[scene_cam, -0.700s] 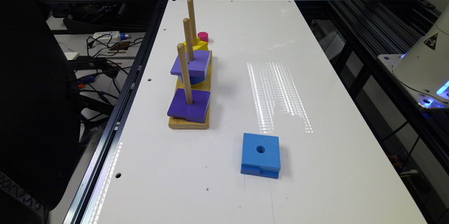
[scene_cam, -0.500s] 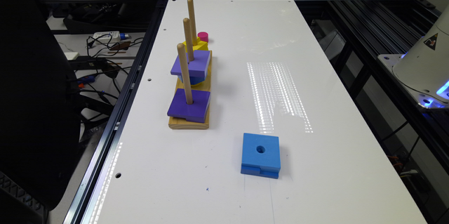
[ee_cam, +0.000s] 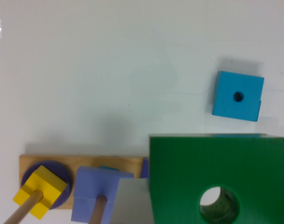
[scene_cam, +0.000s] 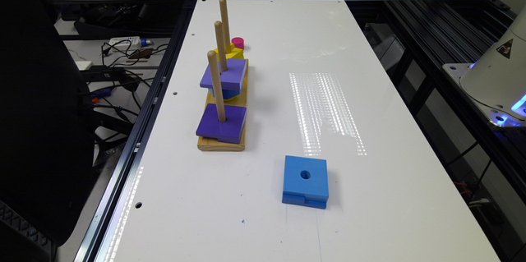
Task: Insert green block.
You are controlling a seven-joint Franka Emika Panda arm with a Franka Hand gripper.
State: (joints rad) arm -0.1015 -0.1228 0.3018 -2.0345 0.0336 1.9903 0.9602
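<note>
The green block [ee_cam: 216,172] looms close in the wrist view, a dark green square with a round centre hole. It hangs above the white table, over one end of the wooden peg board [ee_cam: 81,163]. Pale grey fingers [ee_cam: 129,203] press against its two sides, so my gripper [ee_cam: 209,200] is shut on it. The board [scene_cam: 222,143] carries three upright pegs. The near peg holds a purple block [scene_cam: 221,124], the middle peg another purple block [scene_cam: 225,74], and the far peg a yellow block [scene_cam: 230,52].
A blue square block [scene_cam: 306,180] with a hole lies on the table towards the exterior view's right of the board, also visible as the blue block [ee_cam: 237,95]. A pink cylinder [scene_cam: 237,42] stands behind the board. The arm's white base [scene_cam: 493,81] is at the right edge.
</note>
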